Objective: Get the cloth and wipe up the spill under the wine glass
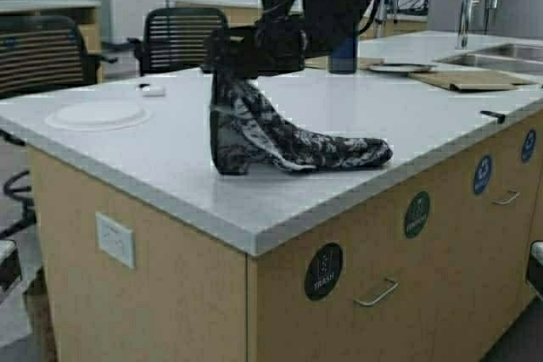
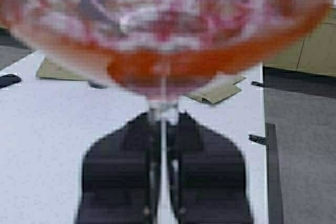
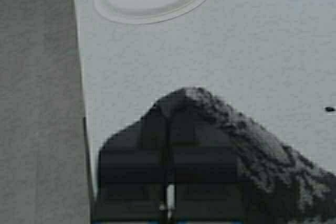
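Cabinet sticker (image 1: 323,271) (reading "TRASH"), above it right gripper (image 3: 167,129) clamped on cloth (image 1: 288,143), left gripper (image 2: 161,129) pinching wine glass (image 2: 163,30) stem.

The right arm reaches in from the upper right of the high view and extends leftward over the counter. The right gripper (image 1: 222,64) sits at the arm's left end, fingers pointing nearly sideways, closed on the top of the cloth (image 1: 280,137). In the right wrist view the fingers (image 3: 205,174) meet with no gap. The left gripper (image 2: 163,171) is seen only in the left wrist view: its fingers (image 2: 113,179) are pressed on the stem of the glass (image 2: 163,35).
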Tool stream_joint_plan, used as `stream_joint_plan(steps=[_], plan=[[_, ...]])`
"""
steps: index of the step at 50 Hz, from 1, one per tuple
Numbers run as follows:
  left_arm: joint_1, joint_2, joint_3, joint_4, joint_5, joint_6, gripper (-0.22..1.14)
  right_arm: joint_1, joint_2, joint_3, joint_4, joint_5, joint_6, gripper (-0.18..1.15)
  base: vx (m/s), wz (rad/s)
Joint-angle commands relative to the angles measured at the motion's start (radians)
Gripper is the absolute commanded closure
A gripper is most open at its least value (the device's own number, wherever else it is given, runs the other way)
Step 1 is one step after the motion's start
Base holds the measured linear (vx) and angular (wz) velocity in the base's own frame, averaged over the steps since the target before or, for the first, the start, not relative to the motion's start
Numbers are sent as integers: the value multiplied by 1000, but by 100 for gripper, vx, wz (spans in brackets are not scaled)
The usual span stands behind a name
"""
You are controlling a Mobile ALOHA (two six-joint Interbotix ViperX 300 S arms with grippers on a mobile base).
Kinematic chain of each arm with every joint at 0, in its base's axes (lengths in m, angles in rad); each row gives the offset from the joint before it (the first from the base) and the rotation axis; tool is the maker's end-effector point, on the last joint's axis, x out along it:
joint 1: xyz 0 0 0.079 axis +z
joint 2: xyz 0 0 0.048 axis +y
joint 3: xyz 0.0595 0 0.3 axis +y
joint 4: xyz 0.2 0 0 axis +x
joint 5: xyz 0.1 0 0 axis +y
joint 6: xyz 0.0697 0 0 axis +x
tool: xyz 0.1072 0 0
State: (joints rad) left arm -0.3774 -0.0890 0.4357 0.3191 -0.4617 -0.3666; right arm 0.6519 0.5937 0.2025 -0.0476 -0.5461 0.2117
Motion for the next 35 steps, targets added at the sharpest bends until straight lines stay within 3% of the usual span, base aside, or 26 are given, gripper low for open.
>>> stream_joint_plan(steps=[1,14,35], plan=[[11,-29,-34,3,-2,2,79,91,-14,-34,0,-14,2,91,0,0],[15,-20,-34,3,-3,3,79,150,-18,-78,0,-12,-6,91,0,0],[20,130,-26,2,-149,-3,79,-153,-74,133,0,-38,-9,91,0,0]])
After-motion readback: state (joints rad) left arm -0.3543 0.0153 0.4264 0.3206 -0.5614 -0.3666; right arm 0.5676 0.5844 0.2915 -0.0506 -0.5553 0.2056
